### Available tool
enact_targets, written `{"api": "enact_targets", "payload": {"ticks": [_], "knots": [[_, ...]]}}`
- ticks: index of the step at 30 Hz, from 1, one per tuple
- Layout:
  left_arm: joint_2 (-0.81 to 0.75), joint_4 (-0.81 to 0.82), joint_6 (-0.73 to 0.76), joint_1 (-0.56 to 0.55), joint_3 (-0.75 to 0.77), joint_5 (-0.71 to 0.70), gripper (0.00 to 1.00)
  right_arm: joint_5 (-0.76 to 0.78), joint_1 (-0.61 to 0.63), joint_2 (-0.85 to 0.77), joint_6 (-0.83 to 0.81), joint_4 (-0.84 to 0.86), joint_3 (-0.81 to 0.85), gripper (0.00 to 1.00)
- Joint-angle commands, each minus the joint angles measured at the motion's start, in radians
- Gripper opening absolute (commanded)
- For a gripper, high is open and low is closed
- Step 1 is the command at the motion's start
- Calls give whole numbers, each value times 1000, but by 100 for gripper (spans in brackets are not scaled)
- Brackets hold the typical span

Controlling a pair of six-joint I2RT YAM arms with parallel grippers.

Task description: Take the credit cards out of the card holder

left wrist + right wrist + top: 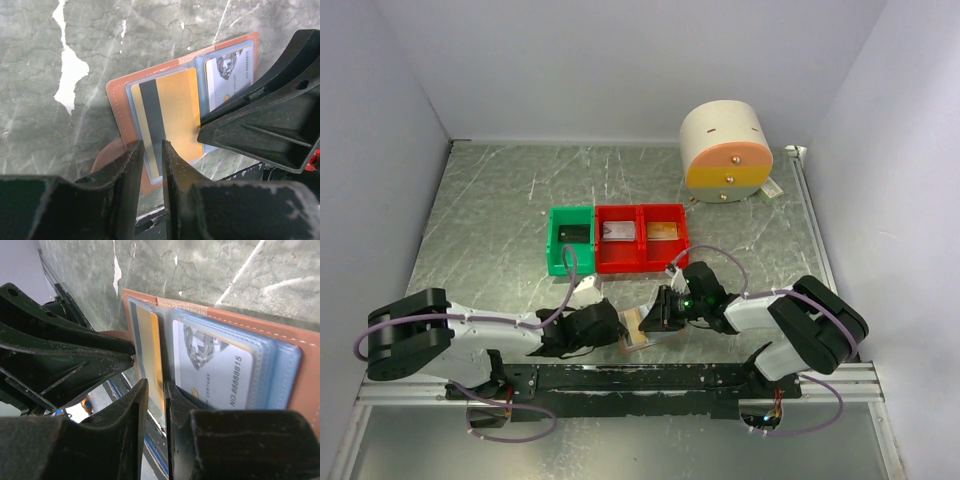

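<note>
Jaws of left gripper [151, 146] and right gripper [156, 384] straddle gold card [175, 110].

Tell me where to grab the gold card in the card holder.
Probably pinch the gold card by its long edge nearest the left end effector, coming from that side; it lies flat in the card holder, so only an edge offers grip.

Overhead shot is lit evenly and softly from above, and only faint shadows are cast on the grey-green marbled tabletop [500, 200]. In the wrist views its white patches are blown out and the close foreground is blurred, yet print on the silver-grey plastic credit card [215, 375] is kept readable.
</note>
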Motion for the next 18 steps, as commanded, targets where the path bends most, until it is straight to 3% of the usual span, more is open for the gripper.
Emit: {"api": "enact_targets", "payload": {"ticks": [1, 9, 18], "knots": [[58, -32, 6, 6, 45, 16, 32, 15, -6, 16, -1, 10, 15, 20], [79, -91, 0, 4, 76, 10, 30, 12, -6, 1, 19, 39, 4, 14], [115, -142, 4, 4, 110, 12, 28, -2, -31, -34, 21, 15, -4, 21]]}}
